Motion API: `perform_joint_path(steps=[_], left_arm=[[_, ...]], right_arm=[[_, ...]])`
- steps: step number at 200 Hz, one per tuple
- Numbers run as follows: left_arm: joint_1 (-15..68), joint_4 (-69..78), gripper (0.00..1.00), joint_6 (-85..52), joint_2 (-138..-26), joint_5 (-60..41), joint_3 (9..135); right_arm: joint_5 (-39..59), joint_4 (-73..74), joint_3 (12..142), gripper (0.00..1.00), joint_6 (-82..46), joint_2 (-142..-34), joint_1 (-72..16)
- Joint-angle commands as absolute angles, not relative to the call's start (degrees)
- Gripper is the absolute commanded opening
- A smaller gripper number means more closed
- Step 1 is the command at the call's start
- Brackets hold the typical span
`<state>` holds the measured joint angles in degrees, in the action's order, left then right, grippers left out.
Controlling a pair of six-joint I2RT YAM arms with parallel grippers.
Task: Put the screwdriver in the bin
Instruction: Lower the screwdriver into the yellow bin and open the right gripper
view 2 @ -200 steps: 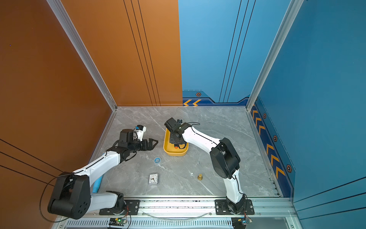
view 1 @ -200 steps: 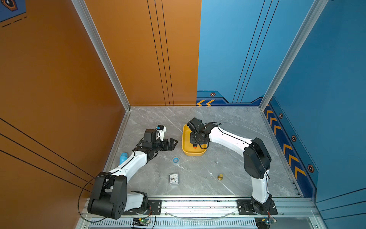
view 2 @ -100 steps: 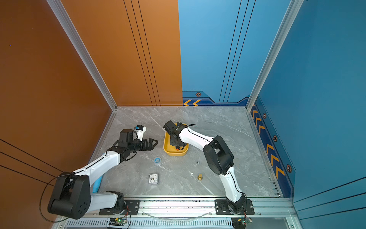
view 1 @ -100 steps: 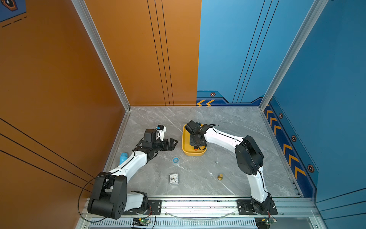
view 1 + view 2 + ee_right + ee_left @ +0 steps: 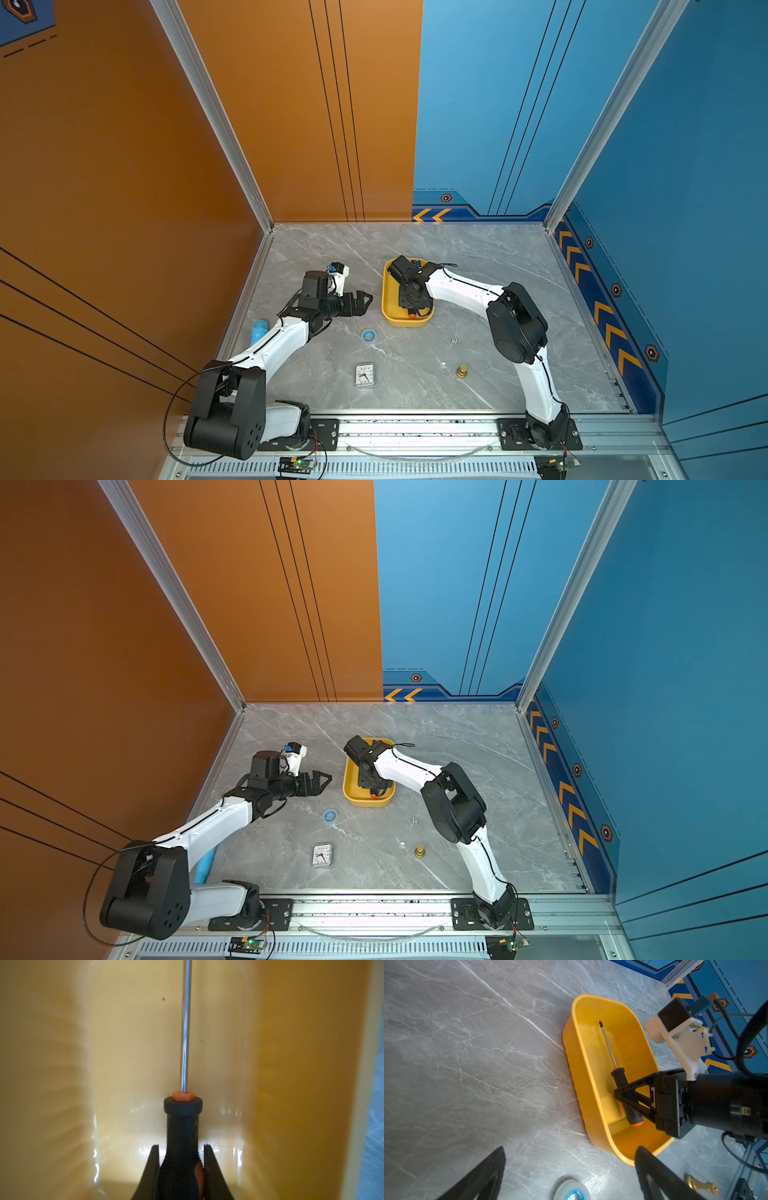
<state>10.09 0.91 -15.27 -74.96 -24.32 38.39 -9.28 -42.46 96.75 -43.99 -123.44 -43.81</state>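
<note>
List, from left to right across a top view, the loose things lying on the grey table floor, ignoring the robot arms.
Blue tube → blue tape ring → small clock → bin, holding the screwdriver → brass fitting.

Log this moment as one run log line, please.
right gripper: shut on screwdriver handle | screwdriver: inside bin | left gripper: open, beside bin
</note>
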Motion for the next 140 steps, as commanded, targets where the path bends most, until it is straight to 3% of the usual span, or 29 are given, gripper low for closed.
perform_joint_path(steps=[1, 70, 140], left_arm=[[9.7, -0.2, 0.98, -14.1, -74.3, -26.0, 38.3], [9.7, -0.1, 0.98, -14.2, -74.2, -26.4, 38.2], [9.7, -0.4, 0.98, -14.2, -74.2, -26.1, 38.2]], right_arm=[[-10.4, -43.9, 98.4, 0.15, -44.1, -124.7, -43.3], [-9.3, -43.9, 98.7, 0.34, -43.7, -124.8, -43.2], [-6.6, -43.9, 98.2, 0.43, -42.1, -121.5, -43.0]])
